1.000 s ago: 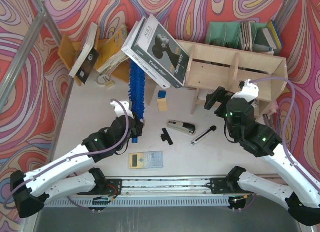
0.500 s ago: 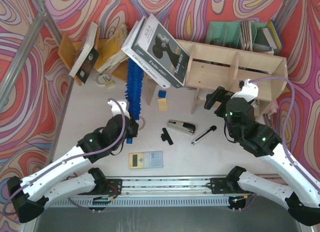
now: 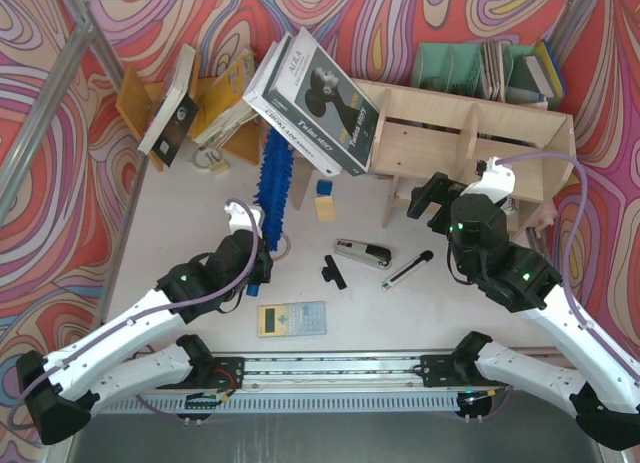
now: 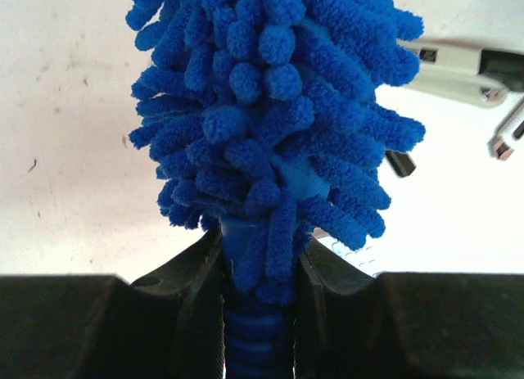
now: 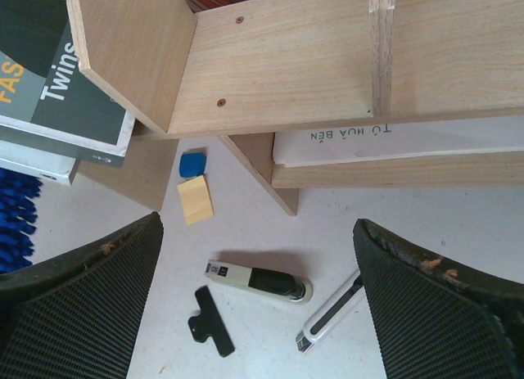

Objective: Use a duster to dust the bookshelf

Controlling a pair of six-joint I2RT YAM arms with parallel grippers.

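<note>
The blue fluffy duster [image 3: 271,186] stands lifted, its head pointing away from me towards the stacked books. My left gripper [image 3: 259,266] is shut on its ribbed blue handle [image 4: 255,330]; the fluffy head [image 4: 270,109] fills the left wrist view. The pale plywood bookshelf [image 3: 470,133] lies along the back right, its compartments and dividers also in the right wrist view [image 5: 327,60]. My right gripper [image 3: 432,198] is open and empty, hovering in front of the bookshelf's left part. The duster's edge shows at the far left of the right wrist view [image 5: 12,215].
Two large books [image 3: 312,103] lean on the bookshelf's left end. On the table lie a stapler [image 3: 363,253], a black clip [image 3: 335,271], a white-black cutter [image 3: 406,269], a calculator [image 3: 291,318], a yellow block [image 3: 325,207] and a blue block [image 3: 323,187]. An orange book rack [image 3: 190,103] and a green organiser [image 3: 470,68] stand behind.
My left gripper has shifted slightly with the duster, whose head has tilted a little to the right. The right arm has barely moved.
</note>
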